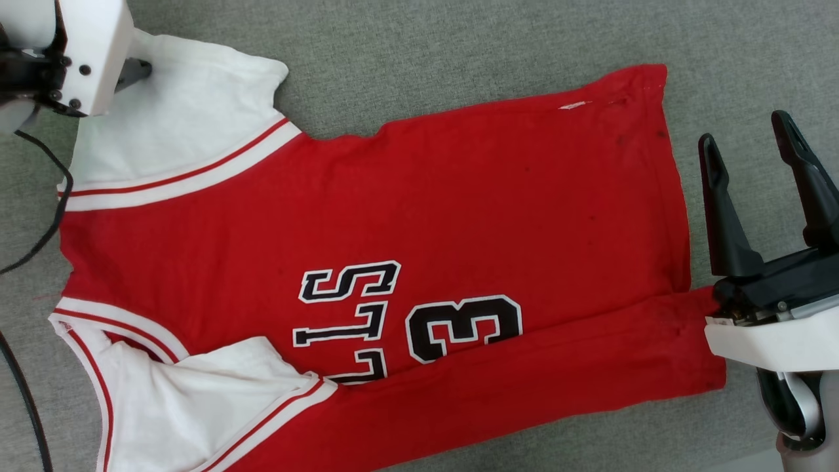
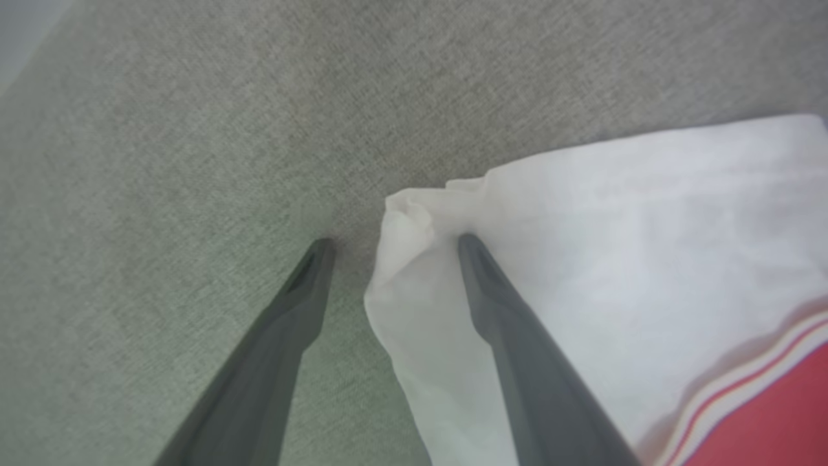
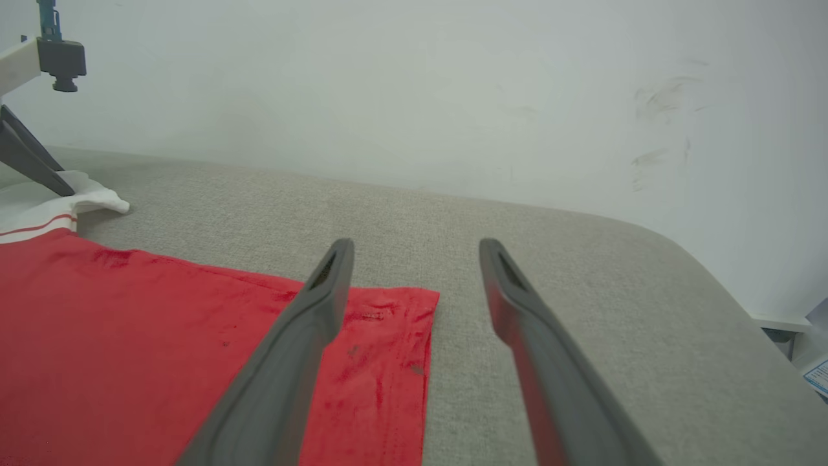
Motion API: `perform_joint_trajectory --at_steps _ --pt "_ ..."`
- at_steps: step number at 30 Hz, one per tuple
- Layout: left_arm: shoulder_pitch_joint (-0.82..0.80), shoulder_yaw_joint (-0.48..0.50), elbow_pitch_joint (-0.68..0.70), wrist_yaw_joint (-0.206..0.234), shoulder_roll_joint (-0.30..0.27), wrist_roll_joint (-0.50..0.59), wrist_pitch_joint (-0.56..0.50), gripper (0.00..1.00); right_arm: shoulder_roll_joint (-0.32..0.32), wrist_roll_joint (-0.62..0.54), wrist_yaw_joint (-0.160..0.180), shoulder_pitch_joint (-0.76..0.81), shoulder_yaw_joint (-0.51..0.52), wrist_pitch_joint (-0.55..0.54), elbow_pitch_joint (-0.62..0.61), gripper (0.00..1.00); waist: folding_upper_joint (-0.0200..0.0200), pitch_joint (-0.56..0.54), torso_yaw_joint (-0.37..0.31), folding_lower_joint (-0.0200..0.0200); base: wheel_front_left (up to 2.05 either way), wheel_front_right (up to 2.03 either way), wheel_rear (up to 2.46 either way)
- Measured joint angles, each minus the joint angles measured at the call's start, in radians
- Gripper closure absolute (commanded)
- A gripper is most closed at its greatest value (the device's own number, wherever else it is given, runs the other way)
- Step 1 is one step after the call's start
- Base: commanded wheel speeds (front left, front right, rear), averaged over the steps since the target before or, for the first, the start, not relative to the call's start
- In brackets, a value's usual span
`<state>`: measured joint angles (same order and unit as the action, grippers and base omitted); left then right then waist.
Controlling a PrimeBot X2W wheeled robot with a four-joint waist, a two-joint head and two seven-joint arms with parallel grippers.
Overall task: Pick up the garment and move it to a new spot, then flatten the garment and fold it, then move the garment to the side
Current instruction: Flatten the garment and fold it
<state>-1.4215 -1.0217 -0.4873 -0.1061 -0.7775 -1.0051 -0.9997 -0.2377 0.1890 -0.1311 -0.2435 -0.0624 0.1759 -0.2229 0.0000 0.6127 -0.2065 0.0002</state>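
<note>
Red white-sleeved jersey [image 1: 459, 196] on grey cloth [image 1: 459, 39]: one fold in.
Our left gripper [image 2: 396, 241], spread, straddles the far sleeve corner [image 2: 404, 213]; the near edge [image 1: 524, 380] lies folded over the lettering [image 1: 347, 314]; our right gripper [image 1: 745, 131], spread, sits beside the hem [image 1: 675, 196]. More folding and moving aside remain.

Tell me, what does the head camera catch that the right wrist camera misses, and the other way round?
Head view, not the right wrist view: the garment's black lettering and its near white sleeve. Right wrist view, not the head view: the pale wall with scuff marks, and the grey surface's rounded edge. Both: the red hem corner, the far white sleeve, and the open right gripper beside the hem.
</note>
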Motion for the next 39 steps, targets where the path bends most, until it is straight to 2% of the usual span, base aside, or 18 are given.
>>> perform_joint_trajectory --at_steps 3,4,5,10,13,17,24,27,31,34,39 --pt "-0.006 -0.009 -0.004 -0.007 -0.002 -0.002 -0.010 0.00 0.000 -0.001 0.000 -0.009 -0.006 0.005 0.014 0.00 0.0000 0.011 -0.007 0.0000 0.00 0.00 0.00" --pt "-0.006 -0.010 -0.003 -0.008 -0.002 -0.002 -0.011 0.57 0.000 -0.001 0.000 -0.010 -0.006 0.006 0.020 0.00 0.0000 0.011 -0.007 -0.0001 0.00 0.00 0.00" --pt "-0.006 -0.011 -0.004 -0.009 -0.001 -0.007 -0.010 1.00 -0.001 -0.001 0.000 -0.014 -0.004 0.007 0.025 0.00 0.0001 0.009 -0.006 -0.0001 0.00 0.00 0.00" --pt "0.010 -0.028 0.000 -0.017 0.010 -0.022 0.015 1.00 -0.026 -0.006 0.000 -0.041 0.007 0.002 0.033 0.00 0.0000 -0.021 0.002 0.0000 0.00 0.00 0.00" --pt "0.031 -0.037 0.004 -0.018 0.010 -0.028 0.044 1.00 -0.071 -0.012 0.000 -0.086 0.018 -0.031 0.029 0.00 0.0000 -0.053 0.010 -0.0001 0.00 0.00 0.00" --pt "0.051 -0.046 0.027 -0.022 0.024 -0.036 0.088 1.00 -0.155 -0.012 0.000 -0.154 0.001 -0.140 0.014 0.00 0.0000 -0.103 0.027 -0.0001 0.00 0.00 0.00" --pt "0.080 -0.069 0.075 -0.023 0.055 -0.057 0.147 1.00 -0.377 0.103 0.000 -0.327 -0.155 -0.465 0.073 0.00 0.0000 -0.169 0.084 -0.0002 0.00 0.00 0.00" --pt "0.085 -0.080 0.098 -0.023 0.058 -0.065 0.160 1.00 -0.475 0.212 0.000 -0.401 -0.261 -0.641 0.126 0.00 0.0000 -0.184 0.112 -0.0001 0.00 0.00 0.00" --pt "0.085 -0.098 0.132 -0.023 0.053 -0.069 0.185 1.00 -0.571 0.388 0.000 -0.501 -0.413 -0.874 0.180 0.00 0.0000 -0.187 0.143 -0.0001 0.00 0.00 0.00" --pt "0.081 -0.100 0.156 -0.023 0.058 -0.084 0.206 1.00 -0.610 0.485 0.000 -0.588 -0.486 -1.003 0.228 0.00 0.0000 -0.176 0.164 -0.0002 0.00 0.00 0.00" --pt "0.065 -0.109 0.176 -0.023 0.062 -0.092 0.232 1.00 -0.587 0.588 0.000 -0.683 -0.527 -1.143 0.361 0.00 0.0000 -0.144 0.194 -0.0001 0.00 0.00 0.00"
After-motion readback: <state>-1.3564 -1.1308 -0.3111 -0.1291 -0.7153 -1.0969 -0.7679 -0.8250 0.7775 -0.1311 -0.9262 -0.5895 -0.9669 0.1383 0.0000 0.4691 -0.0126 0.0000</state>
